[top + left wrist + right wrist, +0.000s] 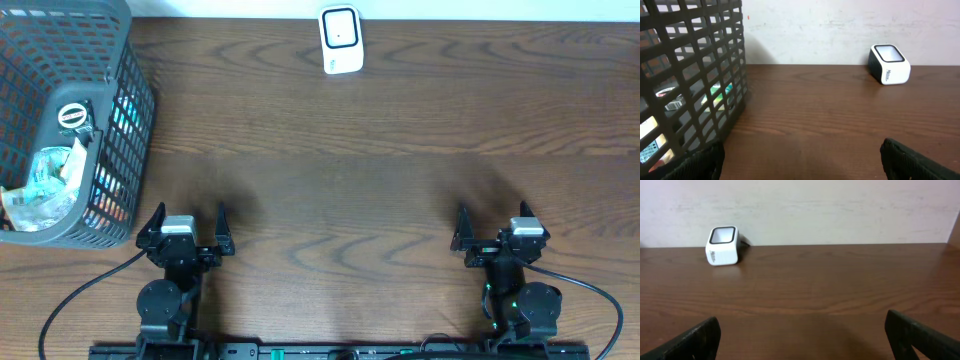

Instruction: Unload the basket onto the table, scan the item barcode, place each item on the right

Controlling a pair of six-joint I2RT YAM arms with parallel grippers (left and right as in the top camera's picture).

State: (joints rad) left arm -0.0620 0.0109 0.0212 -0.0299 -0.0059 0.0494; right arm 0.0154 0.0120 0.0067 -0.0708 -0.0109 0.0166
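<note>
The white barcode scanner (340, 40) stands at the table's far edge, also in the left wrist view (889, 64) and the right wrist view (723, 245). Packaged items lie in the dark grey mesh basket (120, 60) at the far left: a crinkled packet (45, 180) and a round lid (73, 115). A barcode label (672, 104) shows through the mesh. My left gripper (189, 215) (802, 165) rests open near the front edge, right of the basket. My right gripper (492, 215) (802, 340) is open too, holding nothing.
The brown wooden table (330, 180) stretches between the grippers and the scanner. The basket wall (695, 75) rises close on the left gripper's left. A pale wall (840, 205) stands behind the table.
</note>
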